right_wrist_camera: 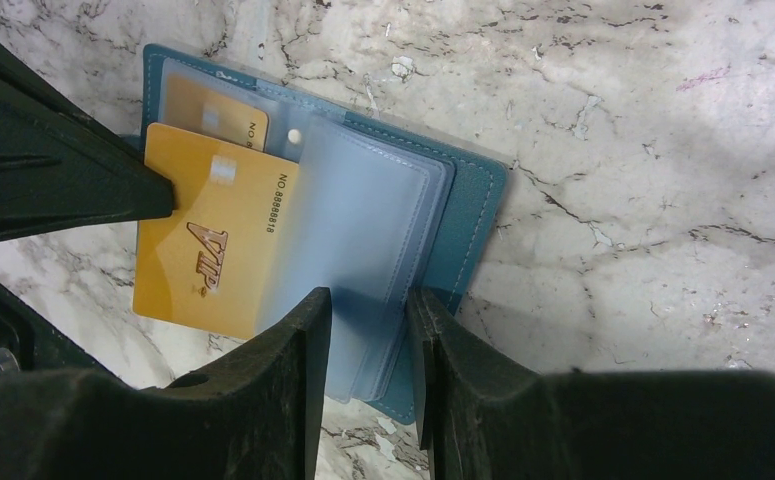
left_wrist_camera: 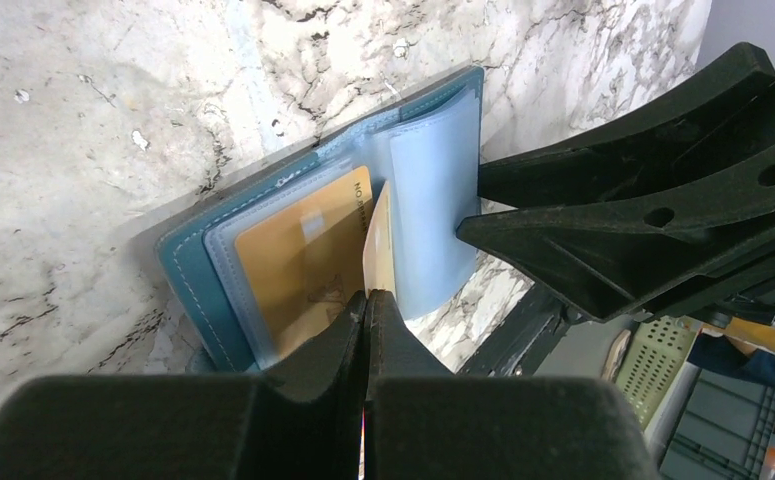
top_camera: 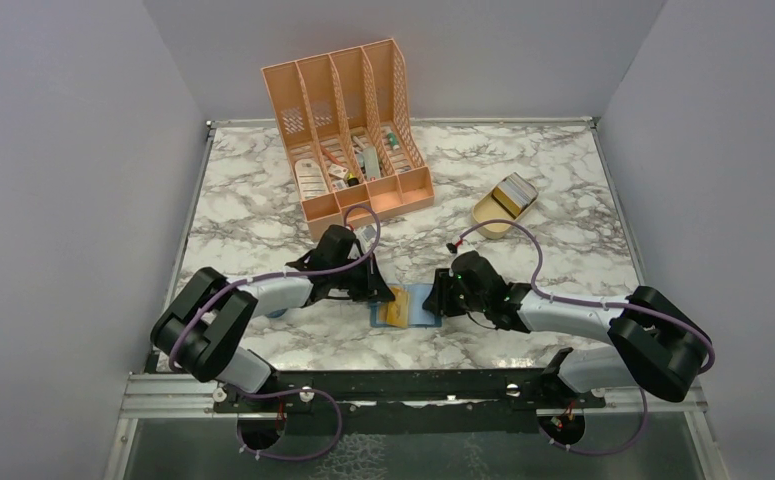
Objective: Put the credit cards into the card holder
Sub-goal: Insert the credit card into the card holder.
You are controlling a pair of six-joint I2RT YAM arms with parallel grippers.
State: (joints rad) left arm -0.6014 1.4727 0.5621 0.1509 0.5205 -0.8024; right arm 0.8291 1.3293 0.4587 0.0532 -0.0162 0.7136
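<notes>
I'm pinching gold card (right_wrist_camera: 213, 240) in left pincer (left_wrist_camera: 366, 300), jaws fully closed. Card lying partly under sleeve (right_wrist_camera: 363, 210) of open holder (right_wrist_camera: 475, 215) on surface (right_wrist_camera: 663, 150). Right pincer (right_wrist_camera: 368, 300) standing part open, tips over sleeve. Second card (right_wrist_camera: 218, 110) sitting inside holder.

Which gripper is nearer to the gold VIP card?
Left. The left gripper is shut on the VIP card, pinching its outer edge. The right gripper sits beside it, jaws apart astride the clear sleeves of the card holder.
</notes>
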